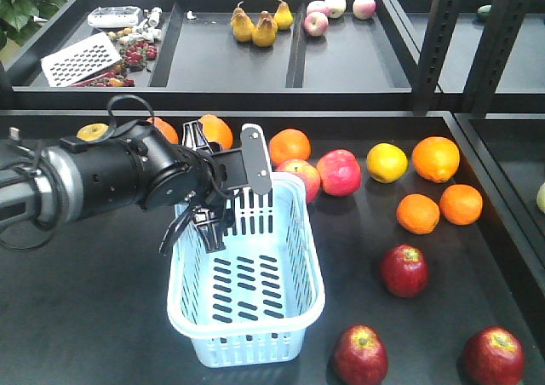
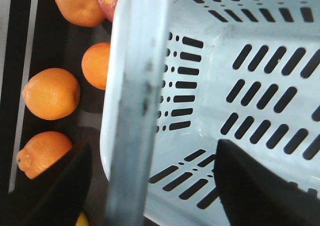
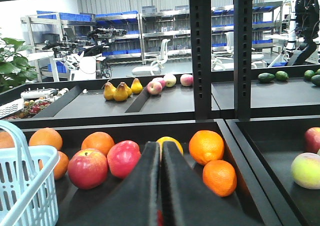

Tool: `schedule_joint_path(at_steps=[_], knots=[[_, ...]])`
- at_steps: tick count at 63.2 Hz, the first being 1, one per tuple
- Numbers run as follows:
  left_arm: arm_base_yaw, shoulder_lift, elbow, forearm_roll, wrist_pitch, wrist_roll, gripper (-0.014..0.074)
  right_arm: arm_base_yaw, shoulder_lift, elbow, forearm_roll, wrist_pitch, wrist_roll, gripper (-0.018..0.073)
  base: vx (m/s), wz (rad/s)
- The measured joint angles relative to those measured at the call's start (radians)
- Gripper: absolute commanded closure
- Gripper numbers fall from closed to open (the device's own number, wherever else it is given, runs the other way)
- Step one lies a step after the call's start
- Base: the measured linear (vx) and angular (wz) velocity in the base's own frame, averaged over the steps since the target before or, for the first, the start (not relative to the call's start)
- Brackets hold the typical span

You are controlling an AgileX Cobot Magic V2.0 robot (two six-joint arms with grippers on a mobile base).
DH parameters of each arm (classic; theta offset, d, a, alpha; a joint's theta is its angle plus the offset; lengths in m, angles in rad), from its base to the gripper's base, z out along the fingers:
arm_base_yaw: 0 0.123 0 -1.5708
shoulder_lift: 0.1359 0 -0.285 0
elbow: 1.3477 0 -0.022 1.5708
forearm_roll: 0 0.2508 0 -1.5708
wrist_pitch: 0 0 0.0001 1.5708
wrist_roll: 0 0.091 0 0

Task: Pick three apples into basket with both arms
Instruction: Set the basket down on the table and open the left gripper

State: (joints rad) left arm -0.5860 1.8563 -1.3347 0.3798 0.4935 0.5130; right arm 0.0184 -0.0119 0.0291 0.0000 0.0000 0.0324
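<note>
Front of tabletop (image 1: 85,317): front apple (image 1: 359,355) and corner apple (image 1: 493,357), both right of the basket (image 1: 247,344). Third apple (image 1: 404,270) sits a little behind them, also on the tabletop and apart from the basket. Left claw (image 1: 191,242) is spread open, straddling the basket's far-left rim. Right claw (image 3: 160,145) has its fingers pressed together, low, facing the oranges (image 3: 206,147). Pears (image 1: 255,25) lie on the rear shelf.
</note>
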Motion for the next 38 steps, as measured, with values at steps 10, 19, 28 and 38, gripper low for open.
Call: schedule_joint_path(at_steps=[10, 19, 28, 38], knots=[[0.000, -0.046, 0.000, -0.055, 0.013, 0.000, 0.0088, 0.000, 0.000, 0.000, 0.000, 0.000, 0.000, 0.0568, 0.00, 0.00], [0.000, -0.100, 0.000, -0.136, 0.042, 0.000, 0.0088, 0.000, 0.000, 0.000, 0.000, 0.000, 0.000, 0.0568, 0.00, 0.00], [0.000, -0.154, 0.000, -0.226, 0.117, 0.007, 0.0093, 0.000, 0.000, 0.000, 0.000, 0.000, 0.000, 0.0568, 0.00, 0.00], [0.000, -0.245, 0.000, -0.322, 0.195, 0.009, 0.0094, 0.000, 0.000, 0.000, 0.000, 0.000, 0.000, 0.0568, 0.00, 0.00]])
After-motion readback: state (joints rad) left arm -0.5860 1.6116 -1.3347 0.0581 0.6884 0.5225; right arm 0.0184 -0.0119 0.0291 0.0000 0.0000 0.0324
